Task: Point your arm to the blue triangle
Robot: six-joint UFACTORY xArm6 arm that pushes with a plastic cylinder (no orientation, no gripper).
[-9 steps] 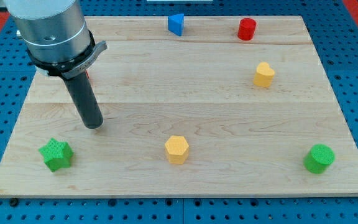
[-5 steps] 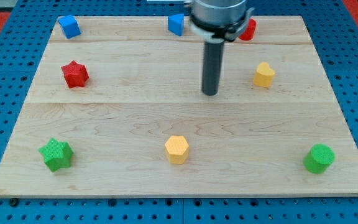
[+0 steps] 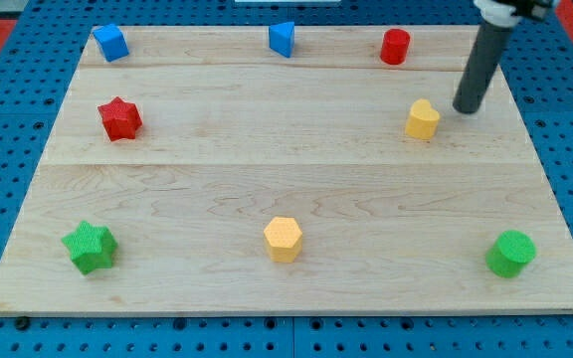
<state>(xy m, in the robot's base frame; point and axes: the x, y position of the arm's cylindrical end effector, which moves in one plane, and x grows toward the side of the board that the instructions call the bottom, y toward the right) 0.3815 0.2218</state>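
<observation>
The blue triangle (image 3: 283, 39) sits at the top middle of the wooden board (image 3: 267, 159). My dark rod comes down from the view's top right, and my tip (image 3: 467, 107) rests on the board just right of the yellow heart-shaped block (image 3: 423, 119). The tip is far to the right of the blue triangle and a little lower in the view. It touches no block.
A blue cube (image 3: 111, 43) is at the top left, a red star (image 3: 120, 118) below it. A red cylinder (image 3: 395, 46) is at the top right. A green star (image 3: 90, 247), a yellow hexagon (image 3: 283, 239) and a green cylinder (image 3: 510, 254) line the bottom.
My tip has swept from the board's left side across the middle to the right side, ending beside the yellow heart. No block has moved.
</observation>
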